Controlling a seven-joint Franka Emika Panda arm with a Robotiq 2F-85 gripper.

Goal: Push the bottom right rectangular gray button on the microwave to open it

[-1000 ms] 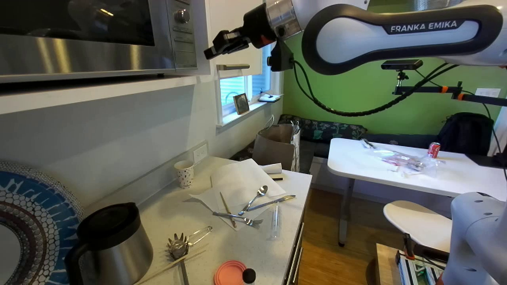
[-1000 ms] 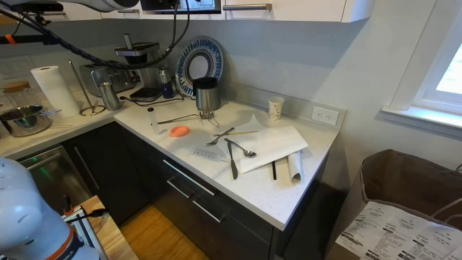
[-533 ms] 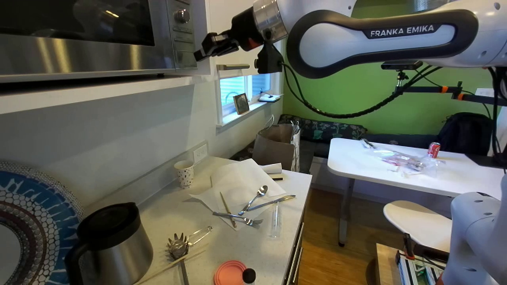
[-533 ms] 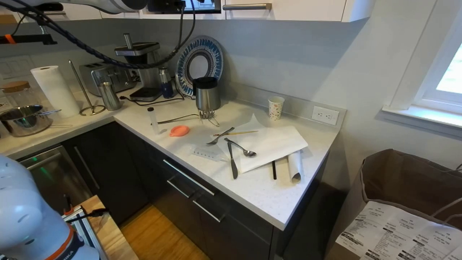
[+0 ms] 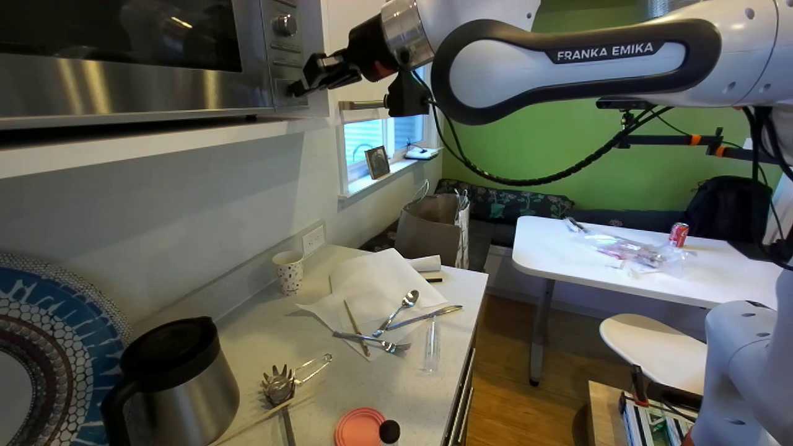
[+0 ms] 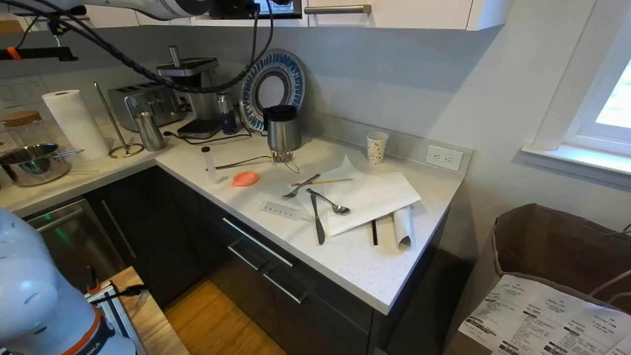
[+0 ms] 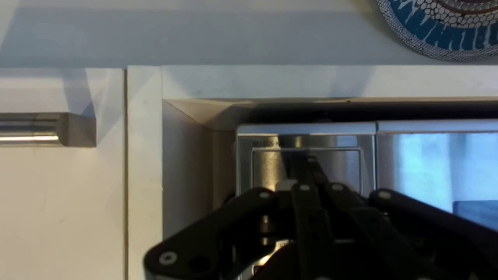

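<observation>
The stainless-steel microwave [image 5: 142, 83] sits in a white shelf niche at the upper left of an exterior view, its dark glass door shut. Its rectangular gray button [image 5: 282, 99] is at the bottom of the control strip, below a round knob. In the wrist view, which stands upside down, the button [image 7: 267, 165] shows near the top of the panel, partly covered by my fingers. My gripper [image 5: 295, 90] is shut and empty. Its fingertips [image 7: 309, 159] are over the button; I cannot tell whether they touch it. In an exterior view the fingers are out of frame.
A white cabinet with a bar handle [image 5: 362, 105] stands beside the microwave. The white shelf edge [image 5: 155, 145] runs under it. Below, the counter [image 6: 345, 266] holds a steel carafe [image 6: 284, 135], a paper cup [image 6: 377, 148], cutlery and paper sheets.
My arm and gripper have moved left and slightly down in an exterior view, from beside the cabinet onto the front of the microwave's lower button. The microwave door has not moved.
</observation>
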